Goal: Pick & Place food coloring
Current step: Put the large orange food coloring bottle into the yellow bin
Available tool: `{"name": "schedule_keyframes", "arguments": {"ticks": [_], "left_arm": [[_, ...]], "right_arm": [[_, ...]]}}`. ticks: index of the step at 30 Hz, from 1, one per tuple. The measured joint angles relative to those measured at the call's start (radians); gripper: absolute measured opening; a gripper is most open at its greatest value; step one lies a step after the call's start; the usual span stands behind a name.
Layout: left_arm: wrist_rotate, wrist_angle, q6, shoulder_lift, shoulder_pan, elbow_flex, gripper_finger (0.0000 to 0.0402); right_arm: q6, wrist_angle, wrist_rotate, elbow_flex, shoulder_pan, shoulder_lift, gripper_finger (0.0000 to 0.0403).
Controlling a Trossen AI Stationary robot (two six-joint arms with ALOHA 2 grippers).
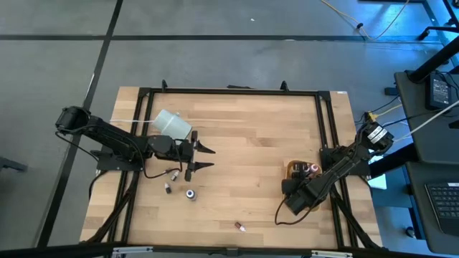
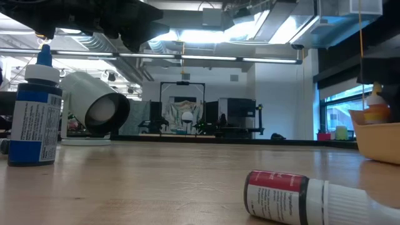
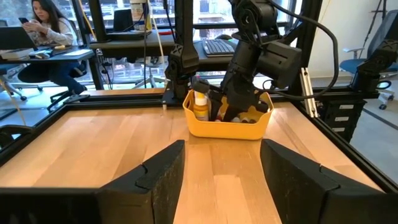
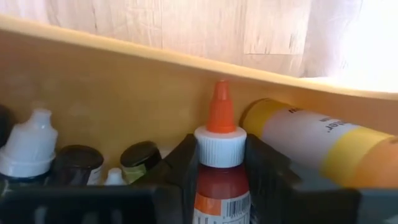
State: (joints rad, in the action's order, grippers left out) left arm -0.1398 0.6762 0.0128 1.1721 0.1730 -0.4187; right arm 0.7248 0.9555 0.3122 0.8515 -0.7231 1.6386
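Note:
A tan-yellow tray (image 1: 292, 169) at the table's right holds several food coloring bottles. My right gripper (image 1: 307, 176) reaches down into it and is shut on a red bottle (image 4: 221, 186) with a white cap and an orange tip. A yellow bottle (image 4: 323, 146) lies beside it, and dark-capped ones (image 4: 78, 163) stand on its other side. My left gripper (image 1: 204, 158) hovers open and level at the left, holding nothing. Loose bottles (image 1: 191, 193) sit on the table near it; a blue one (image 2: 34, 115) stands upright and a red one (image 2: 294, 197) lies on its side. My right gripper pinches the red bottle at its white cap (image 4: 221, 146), one finger (image 4: 186, 162) on either side. The fingers come steeply from above into the tray. The bottle stands upright between them among the other bottles; whether its base still rests on the tray's floor is hidden.
A white lamp with a tilted cylindrical head stands on its round base at the far left, next to my left arm. A dark frame (image 1: 229, 91) runs round the table's edge. Bare wood lies between the two arms. A person (image 3: 43, 25) sits at a desk beyond the table.

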Motion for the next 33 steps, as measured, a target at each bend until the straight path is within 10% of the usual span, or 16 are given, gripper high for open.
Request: {"name": "schedule_keyframes", "arguments": {"ticks": [21,33], "left_arm": [[0.003,0.0,0.0,0.0,0.0,0.0,0.0202],[0.003,0.0,0.0,0.0,0.0,0.0,0.0207]], "right_arm": [[0.162,0.156,0.156,0.156,-0.067,-0.067,0.0114],[0.229,0.085,0.575,0.18,-0.121,-0.269,0.0113]]}}
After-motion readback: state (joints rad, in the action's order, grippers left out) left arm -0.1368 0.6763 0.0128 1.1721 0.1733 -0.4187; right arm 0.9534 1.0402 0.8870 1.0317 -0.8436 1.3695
